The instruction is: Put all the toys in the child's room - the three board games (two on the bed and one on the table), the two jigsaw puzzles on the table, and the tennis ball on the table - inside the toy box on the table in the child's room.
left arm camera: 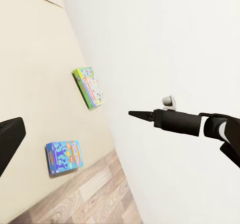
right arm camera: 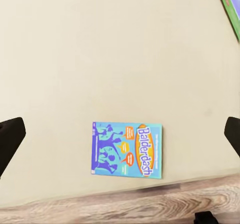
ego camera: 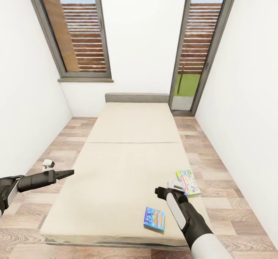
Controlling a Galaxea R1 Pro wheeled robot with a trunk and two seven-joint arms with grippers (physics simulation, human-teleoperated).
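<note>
Here I have the bed (ego camera: 131, 162) in front of me, with both board games lying flat near its foot on my right side. The blue Balderdash box (right arm camera: 127, 150) sits close to the mattress edge; the green-edged game (ego camera: 188, 182) lies further up, just beside my right gripper (ego camera: 163, 190). That gripper hangs above the Balderdash box with its jaws spread wide, empty. The left gripper (ego camera: 65, 173) is spread wide and holds nothing. I judge these boxes light, stiff and thin, awkward to pinch flat on soft bedding, so I'd take the Balderdash box by its overhanging-side edge.
</note>
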